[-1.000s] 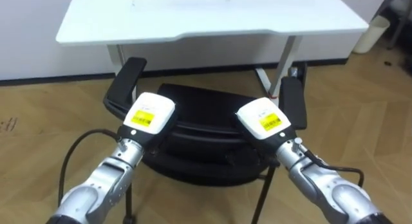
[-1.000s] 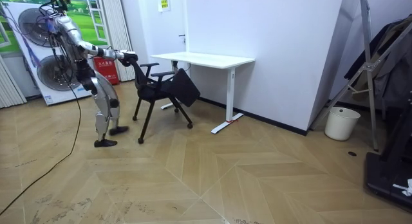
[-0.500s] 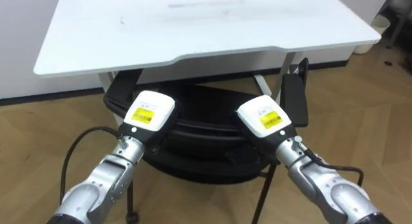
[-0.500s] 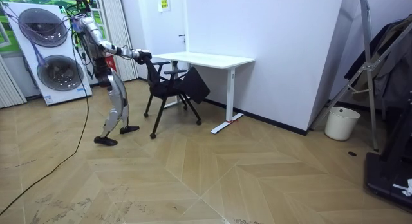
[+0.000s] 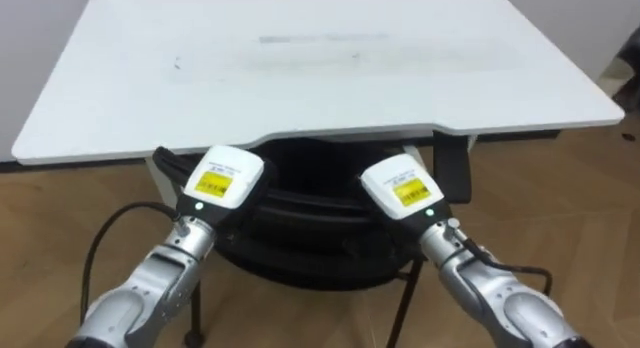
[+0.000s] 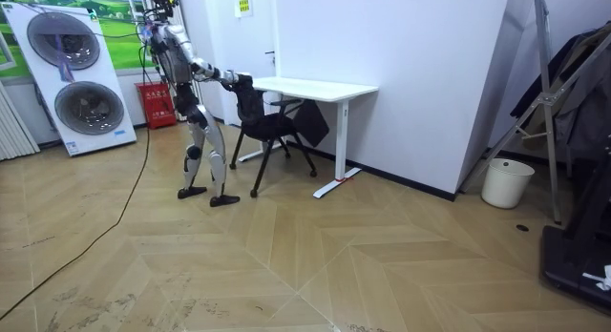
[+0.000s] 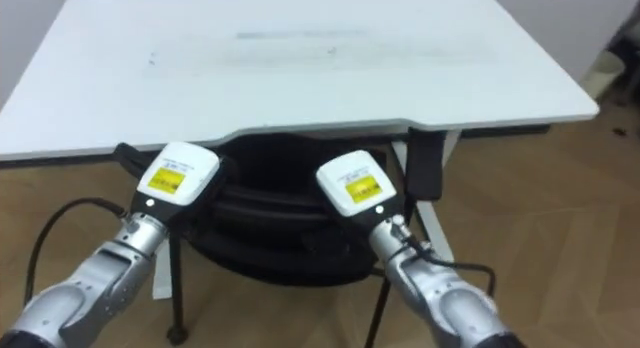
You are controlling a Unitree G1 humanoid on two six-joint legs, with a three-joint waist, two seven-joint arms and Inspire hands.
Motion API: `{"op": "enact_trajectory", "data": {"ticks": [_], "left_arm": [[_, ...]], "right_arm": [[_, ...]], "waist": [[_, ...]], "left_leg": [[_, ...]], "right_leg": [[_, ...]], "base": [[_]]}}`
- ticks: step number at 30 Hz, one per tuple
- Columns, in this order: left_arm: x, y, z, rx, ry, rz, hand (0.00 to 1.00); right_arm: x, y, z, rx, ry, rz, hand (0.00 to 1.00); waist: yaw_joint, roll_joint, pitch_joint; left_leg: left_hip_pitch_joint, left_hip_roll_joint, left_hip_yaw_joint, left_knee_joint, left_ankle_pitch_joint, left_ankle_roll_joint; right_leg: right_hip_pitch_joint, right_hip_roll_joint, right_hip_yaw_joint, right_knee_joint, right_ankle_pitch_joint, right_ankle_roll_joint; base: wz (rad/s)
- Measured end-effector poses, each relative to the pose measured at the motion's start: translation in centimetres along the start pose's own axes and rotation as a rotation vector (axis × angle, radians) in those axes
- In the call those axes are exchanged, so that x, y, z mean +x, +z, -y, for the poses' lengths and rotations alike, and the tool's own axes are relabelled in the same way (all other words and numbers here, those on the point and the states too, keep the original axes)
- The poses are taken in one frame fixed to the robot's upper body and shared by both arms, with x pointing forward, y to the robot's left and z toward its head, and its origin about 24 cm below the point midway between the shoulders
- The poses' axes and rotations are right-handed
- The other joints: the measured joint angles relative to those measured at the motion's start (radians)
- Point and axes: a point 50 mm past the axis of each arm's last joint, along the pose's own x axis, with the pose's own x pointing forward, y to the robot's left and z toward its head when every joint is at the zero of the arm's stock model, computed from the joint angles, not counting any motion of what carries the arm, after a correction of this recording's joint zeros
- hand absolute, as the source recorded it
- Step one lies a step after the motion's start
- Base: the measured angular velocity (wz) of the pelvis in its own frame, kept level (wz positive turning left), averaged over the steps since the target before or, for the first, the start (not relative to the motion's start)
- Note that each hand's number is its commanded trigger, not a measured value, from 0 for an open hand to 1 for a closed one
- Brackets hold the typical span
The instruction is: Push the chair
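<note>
Left eye view: the left robot hand (image 5: 222, 178) and the right robot hand (image 5: 400, 185) rest on the backrest of the black office chair (image 5: 310, 223). Whether they grip it cannot be told. The chair sits partly under the white bench (image 5: 320, 68).

Room view: the robot stands behind the chair, arms outstretched.

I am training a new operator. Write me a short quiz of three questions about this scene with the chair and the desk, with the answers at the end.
1. True or false: the black chair stands partly under the white desk.
2. Where are the left hand and the right hand? A: on the desk top. B: on the chair's backrest. C: down at the robot's sides.
3. Fill in: in the room view, to the right of the desk near the wall, a white ___ stands on the floor.
Key: 1 true; 2 B; 3 bin.
</note>
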Motion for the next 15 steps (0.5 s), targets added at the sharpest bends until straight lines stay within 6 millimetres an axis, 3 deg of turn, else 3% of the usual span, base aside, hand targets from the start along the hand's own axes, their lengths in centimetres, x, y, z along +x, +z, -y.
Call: {"op": "enact_trajectory", "data": {"ticks": [3, 6, 8, 10, 12, 13, 14, 15], "left_arm": [[0.1, -0.4, -0.3, 0.005, 0.004, -0.01, 1.0], [0.3, -1.1, -0.7, 0.021, -0.006, -0.007, 1.0], [0.5, -1.3, -0.8, 0.027, -0.018, 0.002, 1.0], [0.3, -1.4, -0.7, 0.028, -0.023, 0.005, 1.0], [0.3, -1.2, -0.7, 0.023, -0.02, 0.015, 1.0], [0.3, -1.1, -0.6, 0.021, -0.021, 0.015, 1.0], [0.2, -1.1, -0.5, 0.018, -0.021, 0.013, 1.0], [0.1, -1.1, -0.5, 0.017, -0.019, 0.012, 1.0]], "right_arm": [[0.5, 0.1, 0.4, -0.003, 0.013, 0.003, 1.0], [0.8, 0.7, 0.3, 0.024, 0.019, 0.005, 1.0], [0.6, 0.9, 0.1, 0.038, 0.021, 0.011, 1.0], [0.3, 1.2, -0.1, 0.053, 0.024, 0.012, 1.0], [-0.2, 1.2, -0.2, 0.066, 0.019, 0.006, 1.0], [-0.2, 1.1, -0.3, 0.066, 0.019, 0.006, 1.0], [-0.3, 1.1, -0.3, 0.066, 0.021, 0.006, 1.0], [-0.3, 1.1, -0.4, 0.066, 0.021, 0.005, 1.0]], "waist": [[-0.003, -0.011, 0.0078], [-0.019, -0.02, 0.0178], [-0.033, -0.028, 0.0274], [-0.037, -0.036, 0.0273], [-0.047, -0.041, 0.0272], [-0.05, -0.036, 0.0232], [-0.048, -0.04, 0.0245], [-0.05, -0.028, 0.0189]], "left_leg": [[-0.014, 0.03, -0.013, 0.058, -0.01, -0.026], [-0.119, 0.105, 0.005, 0.307, -0.008, -0.043], [-0.169, 0.132, 0.007, 0.399, 0.024, -0.055], [-0.193, 0.139, 0.007, 0.437, 0.063, -0.051], [-0.225, 0.131, 0.009, 0.431, 0.07, -0.053], [-0.244, 0.113, 0.018, 0.386, 0.066, -0.055], [-0.251, 0.089, 0.023, 0.307, 0.068, -0.057], [-0.25, 0.073, 0.043, 0.216, 0.084, -0.058]], "right_leg": [[0.009, 0.003, -0.037, 0.037, -0.068, -0.011], [0.063, 0.025, -0.124, 0.049, -0.123, -0.049], [0.098, 0.026, -0.174, 0.05, -0.142, -0.064], [0.123, 0.025, -0.2, 0.036, -0.156, -0.064], [0.134, 0.021, -0.223, 0.018, -0.148, -0.079], [0.137, 0.015, -0.233, 0.008, -0.143, -0.082], [0.14, 0.007, -0.249, 0.004, -0.138, -0.086], [0.139, 0.01, -0.256, -0.005, -0.133, -0.085]], "base": [[0.38], [0.63], [0.76], [0.54], [0.39], [0.13], [0.03], [0.0]]}}
